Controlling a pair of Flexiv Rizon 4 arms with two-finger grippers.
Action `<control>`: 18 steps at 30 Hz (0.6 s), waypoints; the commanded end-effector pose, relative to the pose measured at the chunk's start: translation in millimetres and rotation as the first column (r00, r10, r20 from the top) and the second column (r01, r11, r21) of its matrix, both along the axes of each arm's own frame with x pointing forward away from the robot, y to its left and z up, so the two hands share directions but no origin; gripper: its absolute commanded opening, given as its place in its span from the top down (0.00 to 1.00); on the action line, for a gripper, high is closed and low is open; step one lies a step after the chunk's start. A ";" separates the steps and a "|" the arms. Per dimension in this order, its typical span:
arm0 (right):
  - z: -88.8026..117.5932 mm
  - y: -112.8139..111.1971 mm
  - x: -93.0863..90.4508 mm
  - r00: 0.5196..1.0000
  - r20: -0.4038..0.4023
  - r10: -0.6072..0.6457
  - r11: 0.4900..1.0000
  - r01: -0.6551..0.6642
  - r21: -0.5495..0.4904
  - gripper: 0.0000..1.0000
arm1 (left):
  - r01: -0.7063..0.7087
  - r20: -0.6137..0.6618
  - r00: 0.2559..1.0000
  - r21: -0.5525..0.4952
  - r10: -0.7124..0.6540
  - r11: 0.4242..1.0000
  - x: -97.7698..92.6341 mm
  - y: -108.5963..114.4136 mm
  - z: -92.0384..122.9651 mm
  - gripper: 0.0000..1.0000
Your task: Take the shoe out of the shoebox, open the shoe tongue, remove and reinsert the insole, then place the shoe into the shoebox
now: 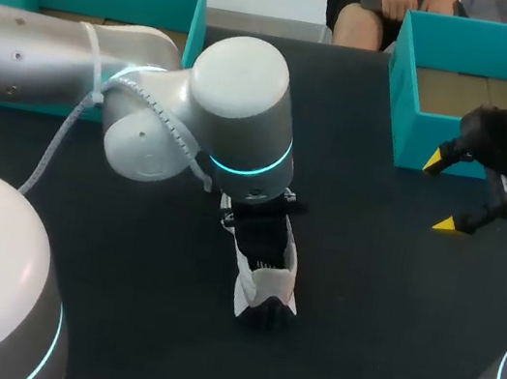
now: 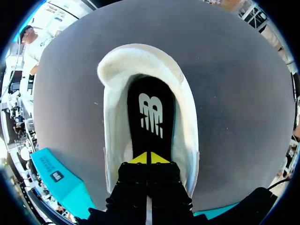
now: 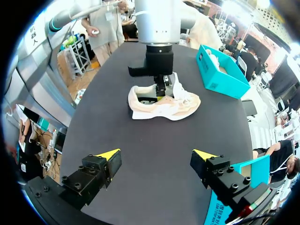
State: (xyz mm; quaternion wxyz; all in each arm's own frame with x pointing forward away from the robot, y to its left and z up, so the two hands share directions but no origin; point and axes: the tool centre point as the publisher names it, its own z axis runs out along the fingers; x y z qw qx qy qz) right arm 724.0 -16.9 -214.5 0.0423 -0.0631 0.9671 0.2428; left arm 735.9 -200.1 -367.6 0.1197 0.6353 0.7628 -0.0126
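A teal shoebox (image 1: 197, 18) stands open at the far left of the tabletop (image 1: 378, 319) as the robot's left arm reaches down into the cream shoe (image 3: 178, 110), which sits upright mid-tabletop, outside both boxes. The left end effector (image 2: 149, 158) is clenched, its yellow tips together and pressed on the black insole (image 2: 150, 112); whether they pinch any of it cannot be told. To the right, the right end effector (image 1: 440, 193) hangs released, fingers wide, well apart from the shoe and just in front of a second teal shoebox (image 1: 397, 97). With nothing bracing the shoe, a lift by the left arm would likely haul the whole shoe up with the insole, or the closed tips could slip off and leave the insole seated.
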 end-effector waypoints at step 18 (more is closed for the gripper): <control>-0.4 0.3 -0.3 1.000 0.000 -0.001 1.000 0.001 -0.002 0.00 | 0.009 0.106 0.994 0.041 -0.013 0.999 4.9 4.2 20.0 0.00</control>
